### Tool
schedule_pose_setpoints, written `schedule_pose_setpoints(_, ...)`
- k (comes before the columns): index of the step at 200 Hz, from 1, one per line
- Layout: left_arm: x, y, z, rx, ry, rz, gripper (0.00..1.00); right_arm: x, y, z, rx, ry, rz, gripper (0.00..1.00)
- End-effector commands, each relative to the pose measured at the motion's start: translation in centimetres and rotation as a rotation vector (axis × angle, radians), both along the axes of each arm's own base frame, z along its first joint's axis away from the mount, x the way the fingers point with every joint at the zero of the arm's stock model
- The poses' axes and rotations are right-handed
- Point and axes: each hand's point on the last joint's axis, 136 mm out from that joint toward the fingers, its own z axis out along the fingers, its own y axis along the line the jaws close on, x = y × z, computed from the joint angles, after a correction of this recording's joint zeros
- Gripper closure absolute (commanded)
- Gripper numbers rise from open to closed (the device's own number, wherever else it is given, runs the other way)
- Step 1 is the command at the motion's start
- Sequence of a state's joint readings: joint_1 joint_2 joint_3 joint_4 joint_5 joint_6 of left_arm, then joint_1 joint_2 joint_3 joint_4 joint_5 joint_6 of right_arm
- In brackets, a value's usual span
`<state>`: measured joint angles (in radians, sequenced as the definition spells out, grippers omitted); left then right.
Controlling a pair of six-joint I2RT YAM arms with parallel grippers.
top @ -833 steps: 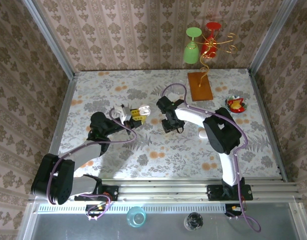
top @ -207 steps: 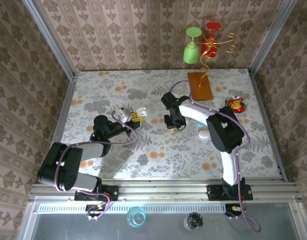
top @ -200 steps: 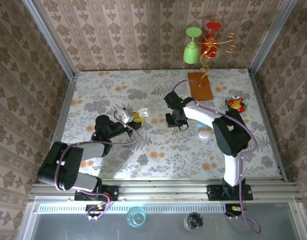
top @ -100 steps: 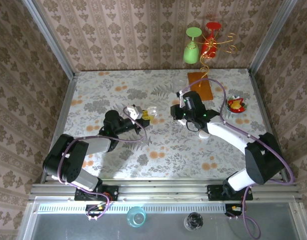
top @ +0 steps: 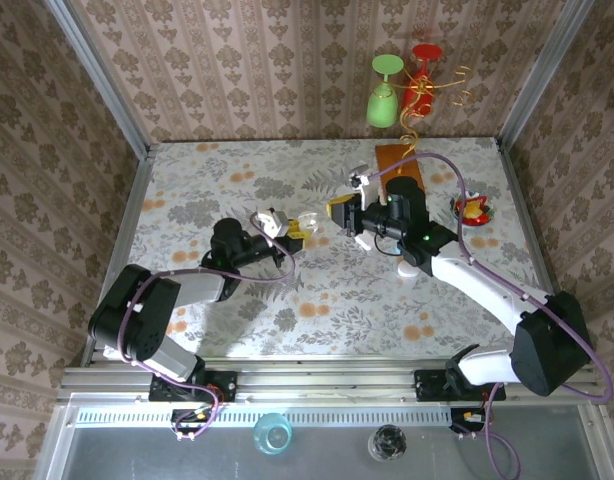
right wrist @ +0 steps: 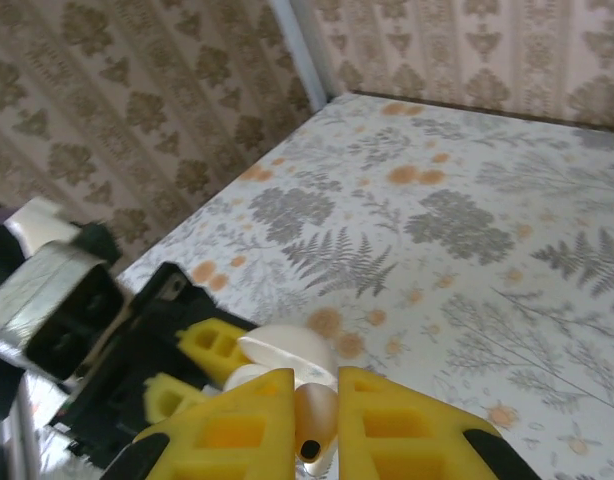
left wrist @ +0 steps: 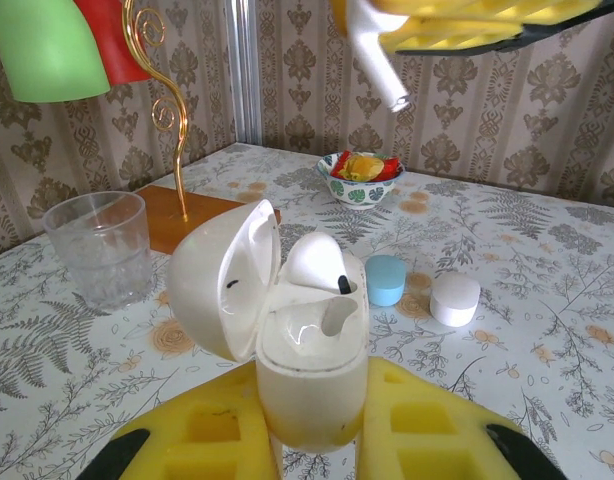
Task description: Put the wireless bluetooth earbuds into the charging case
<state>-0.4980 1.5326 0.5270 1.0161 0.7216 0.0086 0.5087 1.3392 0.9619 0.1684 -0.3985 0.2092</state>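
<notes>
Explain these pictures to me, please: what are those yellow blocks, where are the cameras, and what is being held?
Two robot arms stand at a table. One camera looks down from above; one rides on each wrist, so the yellow blocks are that arm's fingers. The left gripper is shut on an open white charging case, with one earbud seated inside. The right gripper pinches a second earbud close to it. On the table lie a glass, a candy bowl, a small teal case and a small white case.
</notes>
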Motion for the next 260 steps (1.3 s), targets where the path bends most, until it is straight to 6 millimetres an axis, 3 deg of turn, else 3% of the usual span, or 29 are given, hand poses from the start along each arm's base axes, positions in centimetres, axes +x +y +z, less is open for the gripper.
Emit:
schedule_pose_setpoints(1,-0.2,-0.4,1.0,-0.010,-0.030,-0.028,1.00,-1.3,2.0,2.3,-0.009,-0.104,0.141,0.85)
schedule_pose_setpoints(56,-0.9,-0.3,1.4,-0.026,-0.036,-0.048,1.00,-2.0,4.0,2.2,-0.052,-0.171,0.205,0.86)
schedule_pose_setpoints(60,-0.9,-0.4,1.5,-0.027,-0.034,-0.050,1.00,-1.6,4.3,1.2,-0.064,-0.152,0.207,0.86)
schedule_pose_setpoints(88,-1.0,-0.5,1.7,-0.031,-0.040,-0.060,1.00,-1.4,4.7,0.8,-0.067,-0.154,0.209,0.86)
schedule_pose_setpoints(150,-1.3,-0.5,2.2,-0.047,-0.044,-0.076,1.00,-0.3,4.9,-0.7,-0.087,-0.131,0.179,0.87)
schedule_pose_setpoints(260,-1.3,-0.3,3.0,-0.072,-0.050,-0.076,1.00,-0.2,4.6,-2.4,-0.108,-0.102,0.160,0.87)
